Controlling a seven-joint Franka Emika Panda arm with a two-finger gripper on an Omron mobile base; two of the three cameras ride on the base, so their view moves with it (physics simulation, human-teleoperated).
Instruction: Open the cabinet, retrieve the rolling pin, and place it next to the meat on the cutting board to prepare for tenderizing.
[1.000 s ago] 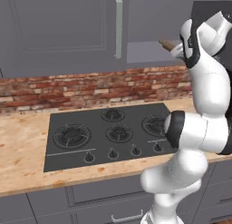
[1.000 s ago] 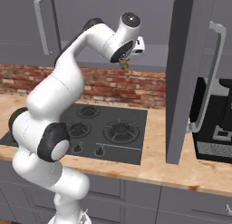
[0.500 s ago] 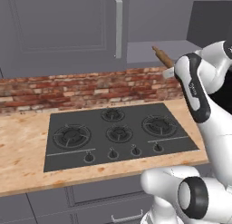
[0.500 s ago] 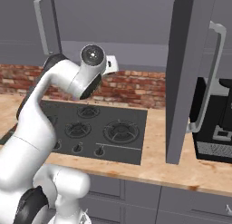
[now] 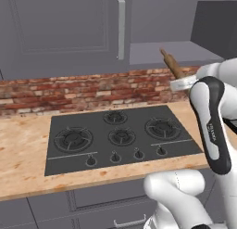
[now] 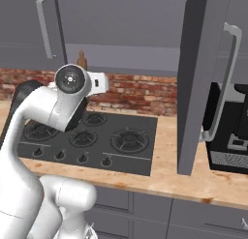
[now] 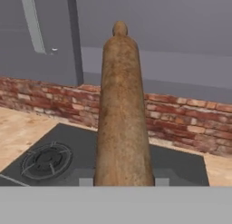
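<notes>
The long brown wooden rolling pin (image 7: 121,114) with a narrower knob at its far end is clamped in the two-finger gripper (image 7: 120,182). In the hand view the pin rises from between the two small finger tips (image 7: 85,182) and runs across the gripper, so the grasp sits around its body. This grasp leaves the far end free to be laid down first on a surface.

In the left base view the pin (image 5: 171,63) points up and away from the white arm (image 5: 210,121), above the back right corner of the black four-burner hob (image 5: 120,135). It is carried in the air, clear of the wood-grain countertop (image 5: 23,149) and of the red brick backsplash (image 5: 69,91).

The tall grey upper wall cabinet stands open: its recessed-panel door (image 6: 196,78) with the long silver bar handle (image 6: 227,83) is swung out edge-on in the right base view. The open position explains why the pin is out of storage and free to travel.

The black coffee machine (image 6: 230,131) stands at the right end of the countertop, partly behind the door. Retrieval appears complete; placement is not yet done. The pin's exact height above the hob is hard to judge, since the arm hides most of it in the right base view.
</notes>
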